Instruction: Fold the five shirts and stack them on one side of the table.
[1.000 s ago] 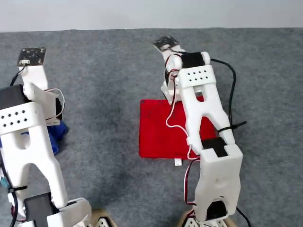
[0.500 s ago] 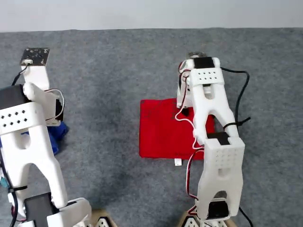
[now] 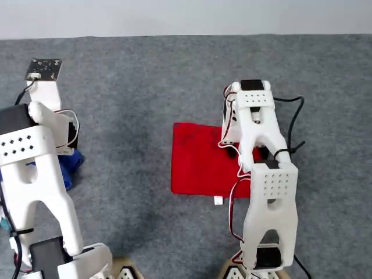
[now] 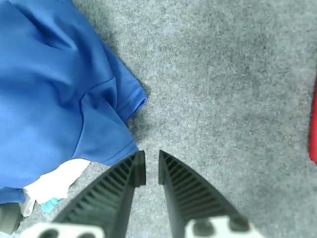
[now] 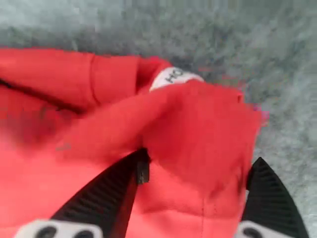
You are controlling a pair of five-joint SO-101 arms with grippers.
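A red shirt [image 3: 197, 160] lies flat in the middle of the grey table, with the right arm [image 3: 256, 116] bent down over its far right corner. In the right wrist view my right gripper [image 5: 198, 171] is open, and a raised fold of the red shirt [image 5: 99, 114] with a white neck label [image 5: 171, 77] bulges between the fingers. My left gripper [image 4: 151, 166] is slightly open and empty, its tips just off the hem of a crumpled blue shirt [image 4: 54, 89]. That blue shirt [image 3: 70, 165] sits beside the left arm [image 3: 29, 168] at the table's left edge.
White cloth [image 4: 54, 181] pokes out from under the blue shirt. Bare grey carpet-like tabletop [image 3: 128, 99] lies between the two arms and along the far side. The red shirt's edge [image 4: 314, 124] shows far off in the left wrist view.
The right arm has drawn back from beyond the red shirt's far edge and come down onto its far right corner. The left arm has stayed put.
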